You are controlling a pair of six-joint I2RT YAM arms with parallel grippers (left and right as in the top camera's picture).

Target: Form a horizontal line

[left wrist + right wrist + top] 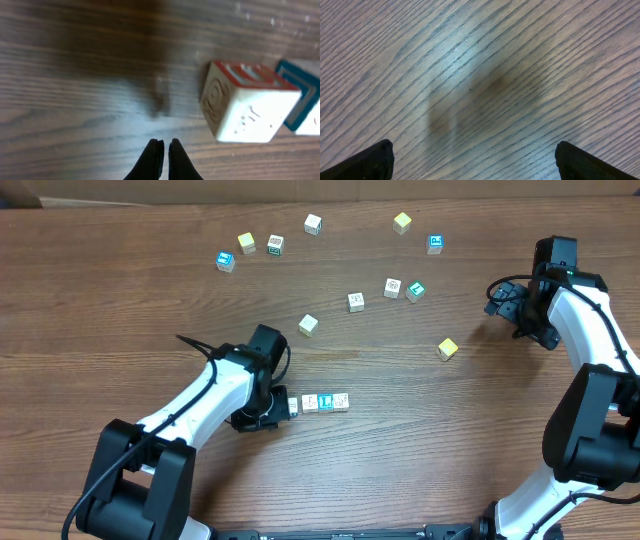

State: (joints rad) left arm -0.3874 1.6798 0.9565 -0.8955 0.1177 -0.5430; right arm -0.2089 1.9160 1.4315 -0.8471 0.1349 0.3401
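The horizontal line (pixel 325 401) is a short row of three touching letter cubes low in the middle of the table. My left gripper (pixel 291 407) sits just left of the row's left end, shut and holding nothing. In the left wrist view its black fingertips (pixel 156 150) are pressed together on bare wood, with the gripper (pixel 165 146) a little short of a red-topped cube (pixel 245 102). A blue-edged cube (pixel 302 102) lies behind that one. My right gripper (pixel 497 297) hovers far right, open, with only wood grain between its fingers (pixel 375 160).
Loose cubes are scattered across the far half: a blue one (pixel 225 261), yellow ones (pixel 246 243) (pixel 402 222) (pixel 447 349), a blue one (pixel 435 244), a teal one (pixel 415 291), and pale ones (pixel 355 302) (pixel 308 325).
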